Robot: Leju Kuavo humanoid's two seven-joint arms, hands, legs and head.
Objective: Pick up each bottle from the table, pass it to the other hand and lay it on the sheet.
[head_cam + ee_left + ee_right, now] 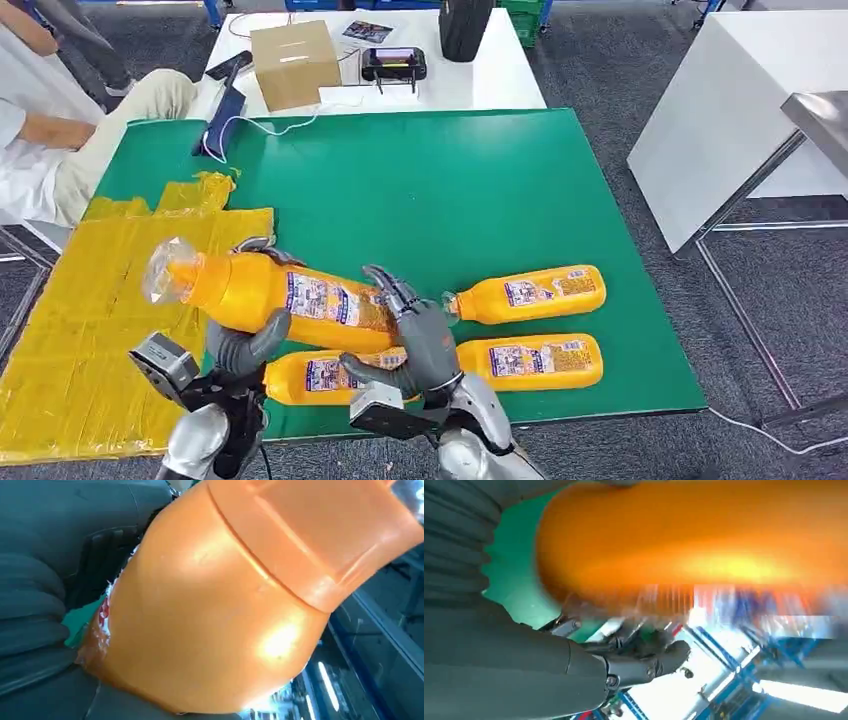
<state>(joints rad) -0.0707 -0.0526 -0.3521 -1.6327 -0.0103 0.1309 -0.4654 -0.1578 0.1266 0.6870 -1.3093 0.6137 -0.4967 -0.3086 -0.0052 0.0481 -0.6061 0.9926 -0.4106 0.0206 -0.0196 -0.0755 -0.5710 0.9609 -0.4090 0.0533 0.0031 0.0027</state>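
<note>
Grey carpet floor (640, 60). White table (500, 80) at 12 o'clock w/ cardboard box (294, 62), black handheld device (393, 64). White table (720, 110) at 2 o'clock. Seated person (60, 140) at 10 o'clock.

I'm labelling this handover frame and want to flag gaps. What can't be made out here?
- Held bottle label text: too small in the head view, motion-blurred in the right wrist view.
- Left robot hand fingers: partly hidden behind the bottle.
- Nearest table bottle: partly covered by the right robot hand.
- Person: cut off by the edge.
</note>
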